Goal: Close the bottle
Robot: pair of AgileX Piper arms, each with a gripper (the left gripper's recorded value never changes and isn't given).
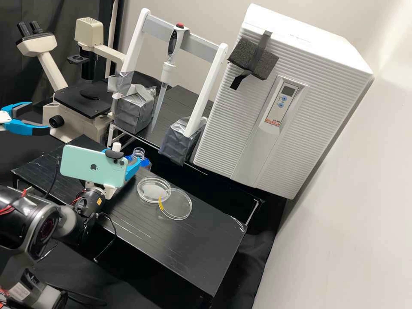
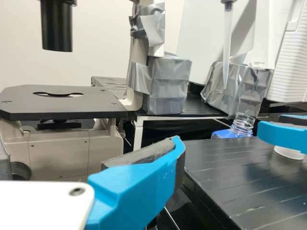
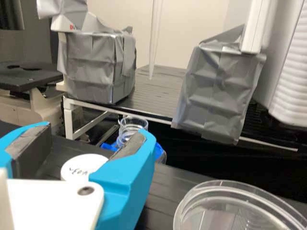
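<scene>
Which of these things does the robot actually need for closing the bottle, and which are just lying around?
For the job:
bottle, open
white cap, in the right hand, though I cannot tell if it is gripped
left hand, open, off to the side

Just lying about:
microscope
pipette on its stand
clear dish, second dish
white machine

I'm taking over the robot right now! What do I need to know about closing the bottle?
Left gripper: open, holding nothing, over by the microscope, away from the bottle.
Right gripper: next to the bottle. The white cap sits in it, but I cannot tell if it is gripped.
Bottle: upright just behind the black bench, mouth open, no cap on.
Done: the cap is close to the bottle.
Left: put the cap on the mouth and probably twist it tight.
</scene>
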